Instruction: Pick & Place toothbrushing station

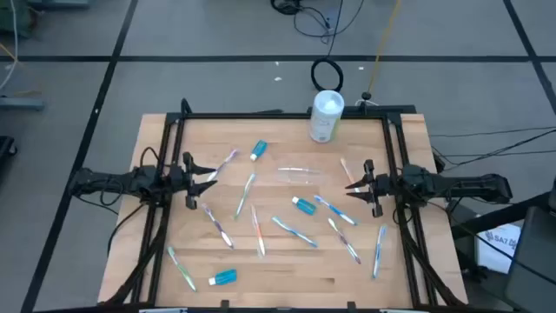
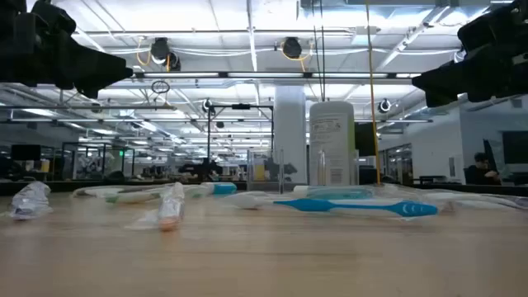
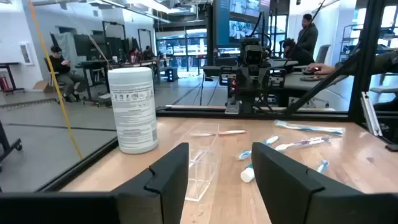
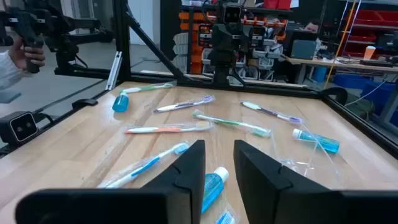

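High view: pastel toothbrushes [image 1: 294, 230], blue mouthwash bottles scattered, clear plastic box.

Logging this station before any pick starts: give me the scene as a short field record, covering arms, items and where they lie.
left gripper: open, hovering at the table's left edge, holding nothing
right gripper: open, hovering at the right edge, holding nothing
toothbrushes: scattered flat across the wooden table
mouthwash bottles: one at far left-centre, one mid-table, one at the near left
clear plastic box: mid-table, between the grippers
white canister: upright at the far edge
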{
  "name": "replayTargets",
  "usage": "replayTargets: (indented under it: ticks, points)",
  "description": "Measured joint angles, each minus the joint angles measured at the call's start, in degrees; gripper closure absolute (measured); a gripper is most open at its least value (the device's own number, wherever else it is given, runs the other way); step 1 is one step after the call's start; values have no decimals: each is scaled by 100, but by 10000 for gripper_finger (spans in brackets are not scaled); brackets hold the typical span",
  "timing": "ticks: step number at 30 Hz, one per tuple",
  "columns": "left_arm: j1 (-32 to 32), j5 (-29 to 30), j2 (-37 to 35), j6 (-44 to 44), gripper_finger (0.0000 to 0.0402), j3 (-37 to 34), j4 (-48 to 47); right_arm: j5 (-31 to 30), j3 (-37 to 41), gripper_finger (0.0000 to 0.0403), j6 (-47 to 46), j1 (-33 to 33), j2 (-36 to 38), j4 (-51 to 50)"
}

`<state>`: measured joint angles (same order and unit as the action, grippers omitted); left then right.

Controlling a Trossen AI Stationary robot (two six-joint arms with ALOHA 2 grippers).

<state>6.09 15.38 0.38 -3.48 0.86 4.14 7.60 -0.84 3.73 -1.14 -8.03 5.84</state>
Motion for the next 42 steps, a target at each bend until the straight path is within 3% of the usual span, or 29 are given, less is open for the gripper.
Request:
replayTargets:
  ticks: [12,17,25,30,37,42]
  points:
    - [1,-2,-1,88,220,0,-1,5,1,326,-94,0,0,13]
    - [2,-105,-2,661,220,0,41,2,0,326,-610,-1,-2,101]
    - [0,0,0,996,220,0,142,0,2,326,-802,-1,-2,990]
    - [0,144,0,1277,220,0,394,-313,2,326,-286,-1,0,1514]
    - [4,-397,55,1636,220,2,941,-476,2,326,-1156,-1,-226,1864]
    - [2,98,620,2112,220,2,1085,-481,2,326,-1423,12,-883,3152]
